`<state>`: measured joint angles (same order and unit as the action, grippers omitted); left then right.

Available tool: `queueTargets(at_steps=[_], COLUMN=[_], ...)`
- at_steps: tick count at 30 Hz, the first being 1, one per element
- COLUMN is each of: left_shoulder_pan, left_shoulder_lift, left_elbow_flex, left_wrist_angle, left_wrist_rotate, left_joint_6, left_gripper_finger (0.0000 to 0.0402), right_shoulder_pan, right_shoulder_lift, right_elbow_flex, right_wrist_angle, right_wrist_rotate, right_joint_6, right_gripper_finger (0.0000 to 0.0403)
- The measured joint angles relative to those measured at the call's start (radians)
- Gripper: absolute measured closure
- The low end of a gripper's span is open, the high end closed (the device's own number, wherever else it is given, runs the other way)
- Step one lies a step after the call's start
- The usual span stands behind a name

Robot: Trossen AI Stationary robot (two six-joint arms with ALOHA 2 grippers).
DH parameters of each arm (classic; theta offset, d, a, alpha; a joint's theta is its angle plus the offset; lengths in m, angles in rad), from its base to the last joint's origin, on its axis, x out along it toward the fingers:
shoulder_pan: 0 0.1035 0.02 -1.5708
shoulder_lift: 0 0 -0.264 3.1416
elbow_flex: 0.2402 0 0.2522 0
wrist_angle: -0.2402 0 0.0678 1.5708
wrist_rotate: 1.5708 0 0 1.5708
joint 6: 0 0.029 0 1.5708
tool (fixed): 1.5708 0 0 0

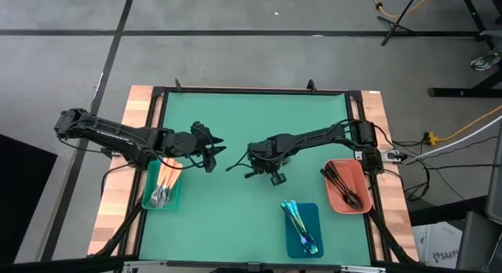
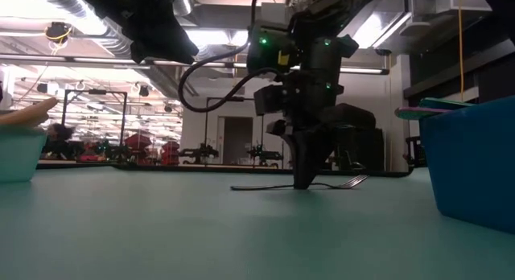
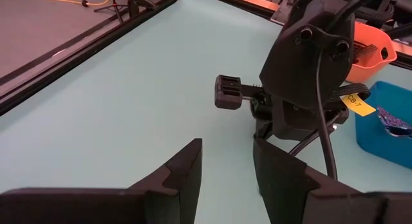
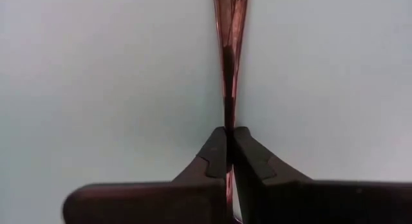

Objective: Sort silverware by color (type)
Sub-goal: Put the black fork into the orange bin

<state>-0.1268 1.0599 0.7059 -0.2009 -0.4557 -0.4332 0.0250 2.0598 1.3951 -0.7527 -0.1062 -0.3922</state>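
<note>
A slim dark fork (image 2: 257,187) lies on the green mat (image 1: 235,116) near the table's middle, its tines (image 2: 354,182) curving slightly up. My right gripper (image 1: 251,161) stands over it, pointing down, shut on it (image 4: 229,143). My left gripper (image 1: 213,151) hovers open a little to the left of the fork, above the mat, with nothing between its fingers (image 3: 187,166). From the left wrist view the right arm's wrist (image 3: 309,63) fills the space just ahead. My right gripper pinches the fork's thin stem (image 4: 229,114) between its two fingers, about midway along its length (image 2: 322,185). The fingers come from above, pointing down, and close across the stem. The fork lies level on the mat.
A teal tray (image 1: 174,196) with orange-handled silverware stands at the left, near my left arm. A blue tray (image 1: 312,214) with iridescent pieces stands at the near edge, a salmon tray (image 1: 357,169) with dark pieces at the right. Raised black rails (image 1: 251,91) border the mat.
</note>
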Motion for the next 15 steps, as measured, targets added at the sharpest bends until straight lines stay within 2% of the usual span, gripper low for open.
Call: queueTargets(at_steps=[15], left_shoulder_pan=[0.0], left_shoulder_lift=[0.0], left_elbow_flex=[0.0], left_wrist_angle=[0.0], left_wrist_rotate=[0.0], left_joint_6=[0.0], left_gripper_finger=[0.0269], right_shoulder_pan=[0.003], right_shoulder_lift=[-0.07], right_elbow_flex=[-0.005], right_wrist_angle=[-0.036], right_wrist_rotate=[-0.018], right_joint_6=[0.003], right_gripper_finger=[0.0402])
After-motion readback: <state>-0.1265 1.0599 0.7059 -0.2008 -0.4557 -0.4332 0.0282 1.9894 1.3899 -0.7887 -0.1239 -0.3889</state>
